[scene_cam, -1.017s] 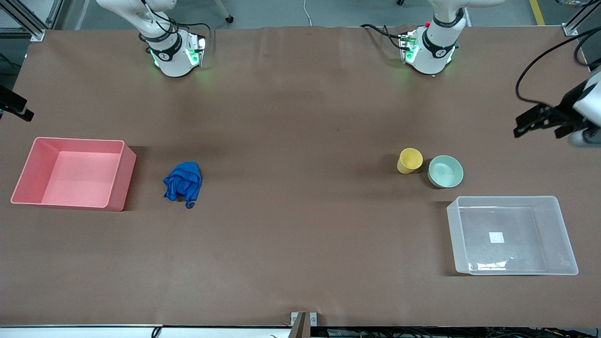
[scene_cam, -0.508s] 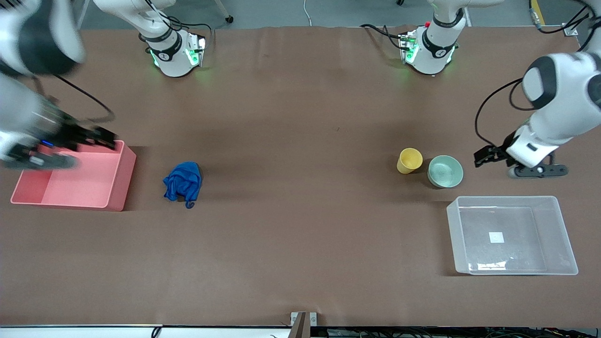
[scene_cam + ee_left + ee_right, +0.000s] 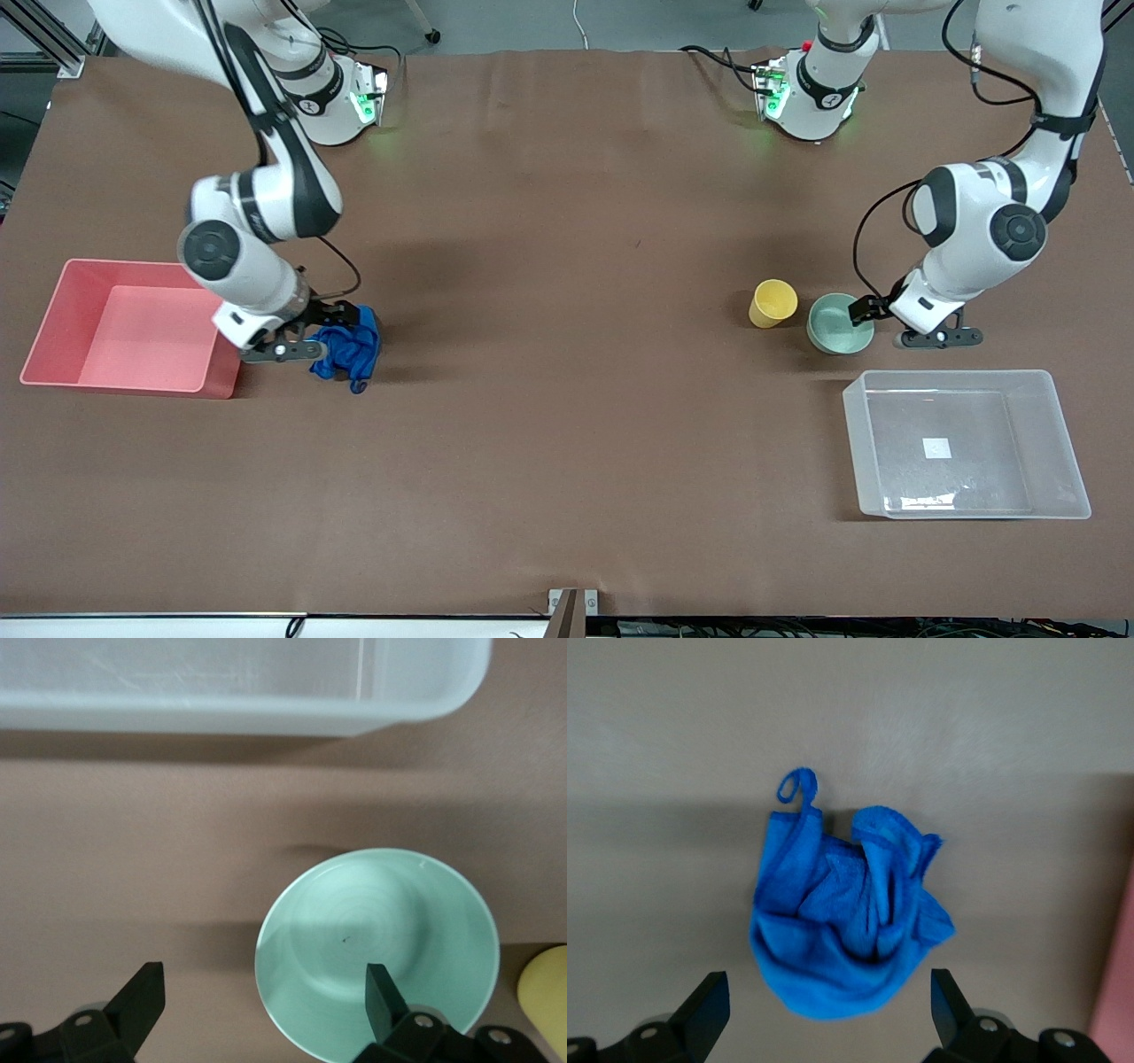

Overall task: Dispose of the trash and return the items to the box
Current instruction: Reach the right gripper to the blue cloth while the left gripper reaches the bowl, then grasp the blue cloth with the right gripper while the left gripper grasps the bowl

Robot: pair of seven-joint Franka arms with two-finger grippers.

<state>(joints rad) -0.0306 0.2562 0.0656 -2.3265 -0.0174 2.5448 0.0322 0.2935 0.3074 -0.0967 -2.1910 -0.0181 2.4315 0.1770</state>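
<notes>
As each arm is lining up a pickup, the open right gripper (image 3: 330,335) is still above the blue cloth wad (image 3: 348,352) while the open left gripper (image 3: 873,321) is bracketing the mint-green bowl's (image 3: 835,324) rim.

The left gripper (image 3: 864,310) is held low near the left arm's end of the worktop, fingers spread; the right gripper (image 3: 341,321) likewise at the right arm's end.
</notes>
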